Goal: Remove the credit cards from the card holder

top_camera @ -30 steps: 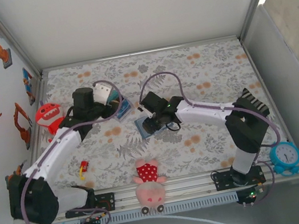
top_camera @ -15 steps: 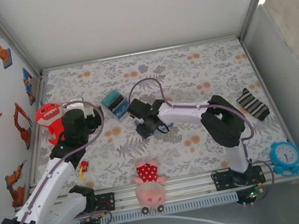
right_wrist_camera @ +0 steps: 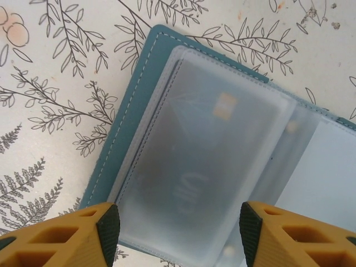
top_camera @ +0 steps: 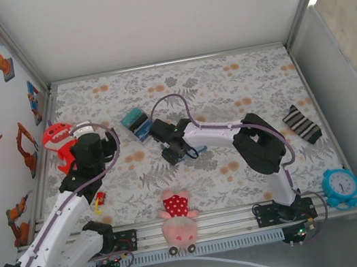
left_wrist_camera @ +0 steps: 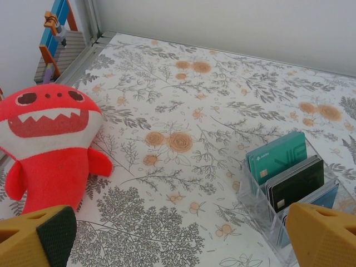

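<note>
The card holder (right_wrist_camera: 139,94) lies open on the floral tablecloth, slate-blue with clear plastic sleeves. A credit card (right_wrist_camera: 200,161) shows dimly through the top sleeve. My right gripper (right_wrist_camera: 179,231) hangs just above it, open, one finger on each side of the sleeve and nothing held. From above, the right gripper (top_camera: 172,150) covers most of the holder. My left gripper (left_wrist_camera: 178,233) is open and empty over bare cloth, between a red shark toy (left_wrist_camera: 47,139) and a clear card box (left_wrist_camera: 261,200). That box holds a teal card (left_wrist_camera: 276,158) and a black card (left_wrist_camera: 295,186).
The clear box (top_camera: 137,125) stands behind the right gripper and the shark toy (top_camera: 58,139) by the left wall. A pink plush (top_camera: 178,218) sits at the near edge, a small red toy (top_camera: 98,201) near the left arm. A striped sock (top_camera: 301,124) and a blue clock (top_camera: 340,186) are at the right.
My left arm has drawn back from the clear box toward the shark toy, and its jaws have opened wide. My right gripper has shifted slightly left over the card holder and spread a little.
</note>
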